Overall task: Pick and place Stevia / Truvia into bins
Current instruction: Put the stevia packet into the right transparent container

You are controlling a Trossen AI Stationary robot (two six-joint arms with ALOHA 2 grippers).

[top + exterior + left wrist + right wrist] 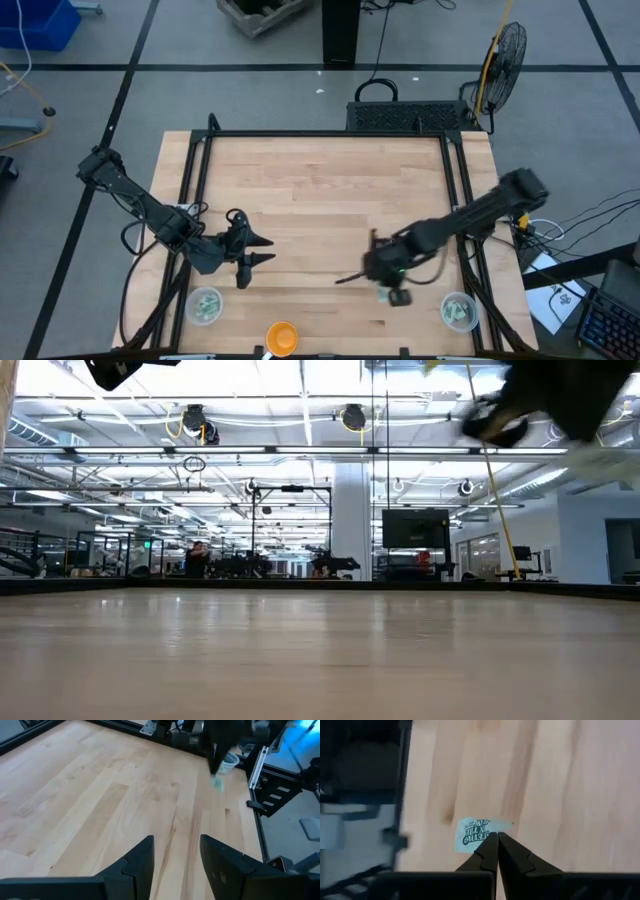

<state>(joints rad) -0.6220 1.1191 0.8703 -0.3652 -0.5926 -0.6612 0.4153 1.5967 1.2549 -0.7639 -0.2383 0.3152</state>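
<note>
One pale green and white Stevia sachet (474, 832) with dark print is in my right gripper (496, 837), which is shut on it over the near right part of the table (340, 279). The left wrist view shows this sachet (218, 782) below the right arm's fingers. My left gripper (265, 250) hovers open over the near left part of the table and holds nothing (177, 855). Two clear cups stand near the near edge, the left one (205, 305) and the right one (458, 310). Both hold sachets. My right gripper pinches the sachet between its two fingertips (490, 847) at one edge (489, 831), near a corner. The fingers slant down from above. The sachet sticks out beyond the fingertips and looks lifted clear of the wood.
A round orange bowl (282, 337) sits at the near edge between the two cups. A black frame rail (462, 180) runs along the table's right side, and another (195, 170) along its left. Bare wood (330, 190) fills the middle and far part.
</note>
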